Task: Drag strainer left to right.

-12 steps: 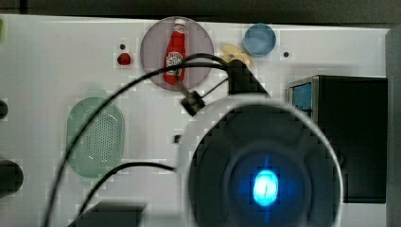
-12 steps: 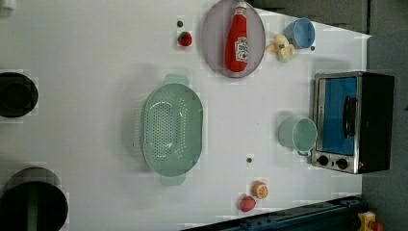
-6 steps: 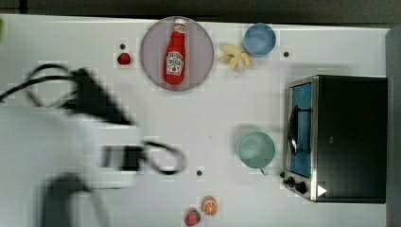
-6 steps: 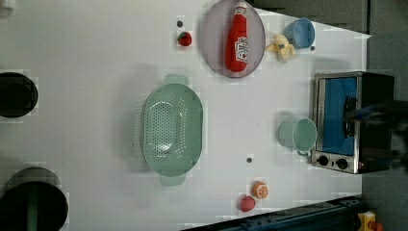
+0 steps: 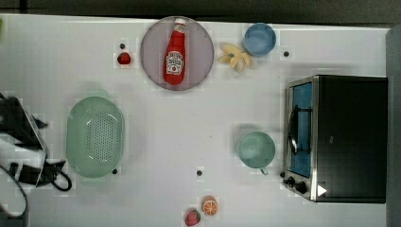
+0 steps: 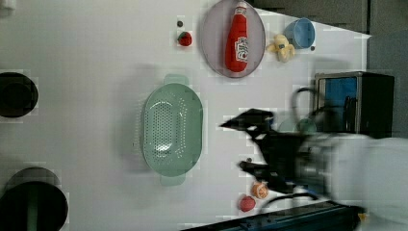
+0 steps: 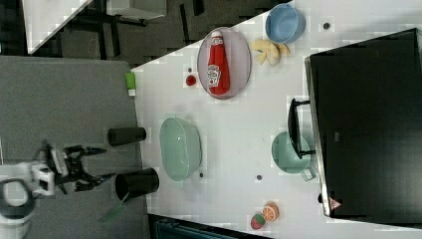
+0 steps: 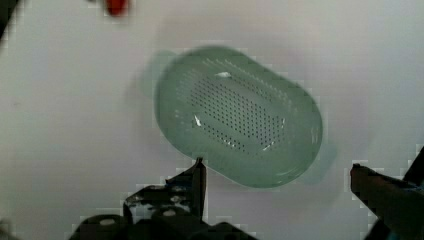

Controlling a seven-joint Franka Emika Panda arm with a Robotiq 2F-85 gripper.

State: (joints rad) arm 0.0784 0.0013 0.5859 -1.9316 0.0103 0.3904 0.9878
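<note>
Strainer [image 5: 95, 136] sits on the white table [image 5: 189, 118] at the top view's left, untouched, the gripper [image 8: 275, 180] hanging above with fingers spread wide. Risk is a shallow catch on that slick rim, so it slips mid-drag or skids toward the mint cup [image 5: 256, 149].

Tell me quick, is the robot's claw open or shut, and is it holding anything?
Gripper: open, holding nothing; the strainer lies on the table past its fingertips, not between them.

Strainer [image 5: 95, 136]: pale green plastic, smooth, slightly glossy, perforated base. Counter [image 5: 189, 123]: white, matt. Toaster oven [image 5: 338, 138]: black casing, shiny metal trim.
</note>
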